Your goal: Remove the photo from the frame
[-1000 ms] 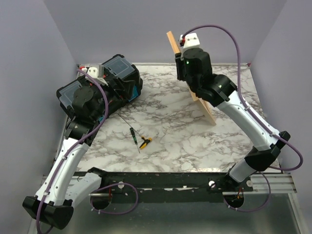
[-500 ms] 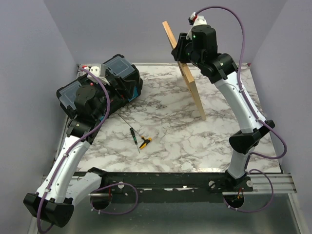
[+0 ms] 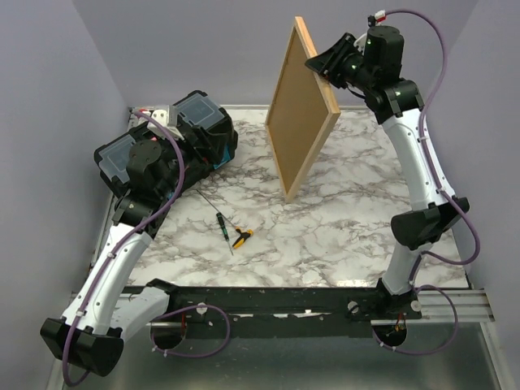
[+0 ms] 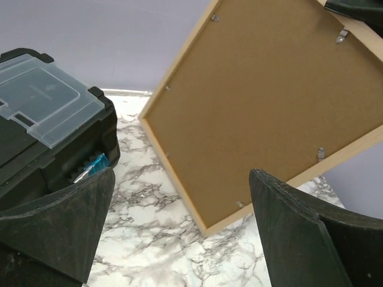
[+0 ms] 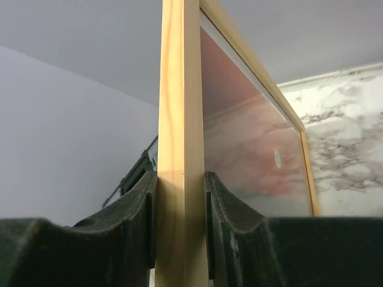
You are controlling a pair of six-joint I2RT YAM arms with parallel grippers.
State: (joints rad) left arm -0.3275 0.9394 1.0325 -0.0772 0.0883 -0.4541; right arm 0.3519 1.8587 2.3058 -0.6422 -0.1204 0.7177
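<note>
Photo (image 5: 251, 149) in frame (image 5: 179, 119), right-wrist view only

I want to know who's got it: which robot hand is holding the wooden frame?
The right gripper: its fingers pinch the frame by its wooden edge. The left gripper is wide open, holding nothing.

The right arm reaches high, the right end effector (image 5: 182, 197) clamped on an edge of the frame (image 5: 173, 89). The left arm is held high, the left end effector (image 4: 181, 179) spread wide, holding nothing.
</note>
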